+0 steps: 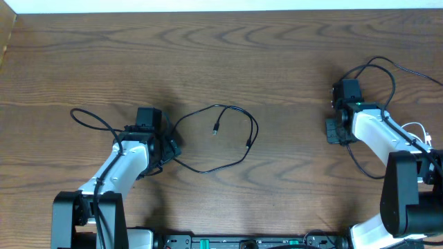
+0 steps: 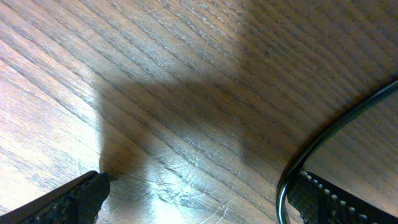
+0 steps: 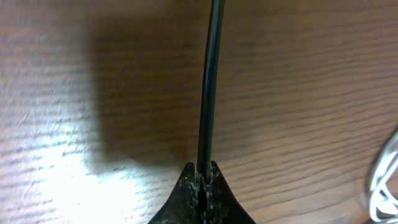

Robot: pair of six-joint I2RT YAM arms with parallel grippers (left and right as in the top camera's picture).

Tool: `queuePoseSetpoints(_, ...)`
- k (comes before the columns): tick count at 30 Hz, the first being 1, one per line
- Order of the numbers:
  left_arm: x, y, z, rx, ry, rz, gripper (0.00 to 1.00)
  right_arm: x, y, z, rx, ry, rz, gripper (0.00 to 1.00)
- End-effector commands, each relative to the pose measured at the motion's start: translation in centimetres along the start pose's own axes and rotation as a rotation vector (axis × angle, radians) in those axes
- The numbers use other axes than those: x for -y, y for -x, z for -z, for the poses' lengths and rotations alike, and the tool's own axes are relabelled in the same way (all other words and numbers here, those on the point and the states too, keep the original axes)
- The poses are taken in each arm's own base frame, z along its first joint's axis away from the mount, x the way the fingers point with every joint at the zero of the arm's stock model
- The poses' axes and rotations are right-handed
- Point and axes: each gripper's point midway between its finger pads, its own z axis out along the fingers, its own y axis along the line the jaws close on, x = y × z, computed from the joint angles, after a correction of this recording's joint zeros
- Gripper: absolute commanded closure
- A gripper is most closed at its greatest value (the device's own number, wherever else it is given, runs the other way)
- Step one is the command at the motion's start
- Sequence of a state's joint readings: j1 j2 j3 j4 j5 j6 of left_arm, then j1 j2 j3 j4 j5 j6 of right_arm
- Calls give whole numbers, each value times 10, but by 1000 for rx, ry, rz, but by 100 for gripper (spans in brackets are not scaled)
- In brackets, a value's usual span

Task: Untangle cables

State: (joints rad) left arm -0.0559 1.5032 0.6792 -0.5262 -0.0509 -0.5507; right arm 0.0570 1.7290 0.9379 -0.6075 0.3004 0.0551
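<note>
Where right pincer [image 3: 200, 173] pinches, black cable [image 3: 208, 81] between tips

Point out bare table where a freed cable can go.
Free: the table strip along its far edge, and the gap between the black cable loop and the right claw. Crowded: by the left claw, where the loop runs, and the right edge.

Cannot tell the plug types on the black cable [image 1: 232, 162] near the middle of the table [image 1: 277, 55]: too small from overhead. Cannot follow it under the left gripper [image 1: 168, 146]. By the table's right edge, can see only a sliver of the white cable [image 1: 417, 127], otherwise behind the right arm [image 1: 377, 135]. In the wrist views, cut off: left fingertips [image 2: 74, 196] at the bottom, second black cable [image 3: 208, 81] at the top, blurred white loop at the right.
</note>
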Motion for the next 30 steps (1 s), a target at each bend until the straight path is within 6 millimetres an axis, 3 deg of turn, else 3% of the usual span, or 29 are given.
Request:
queuePoseSetpoints(1, -14, -19, -13, -64, 57, -15, 2, 10, 3, -3, 11, -50, -4, 99)
queuePoseSetpoints(7, -14, -19, -13, -64, 57, -15, 2, 11, 16, -3, 65, -35, -76, 97)
queuePoseSetpoints(9, -14, -19, -13, -64, 57, -16, 2, 10, 16, -3, 63, -33, -76, 86)
queuePoseSetpoints(12, -14, -19, -13, -64, 57, -15, 2, 10, 14, -3, 57, -33, -74, 80)
queuePoseSetpoints(14, -14, -19, -13, -64, 57, -15, 2, 10, 14, -3, 56, -33, -73, 61)
queuePoseSetpoints(16, -14, -19, -13, -64, 57, -15, 2, 9, 14, -3, 57, -26, -74, 31)
queuePoseSetpoints(17, -14, -19, -13, -64, 57, -16, 2, 7, 15, -3, 60, -12, -75, 22)
queuePoseSetpoints(19, -14, -19, -13, -64, 57, -15, 2, -2, 19, -3, 73, 39, -77, 16)
queuePoseSetpoints(24, -14, -19, -13, -64, 57, -16, 2, -29, 30, 1, 116, 194, -51, 9)
queuePoseSetpoints(30, -14, -19, -13, -64, 57, -16, 2, -29, 46, 3, 183, 192, -20, 8)
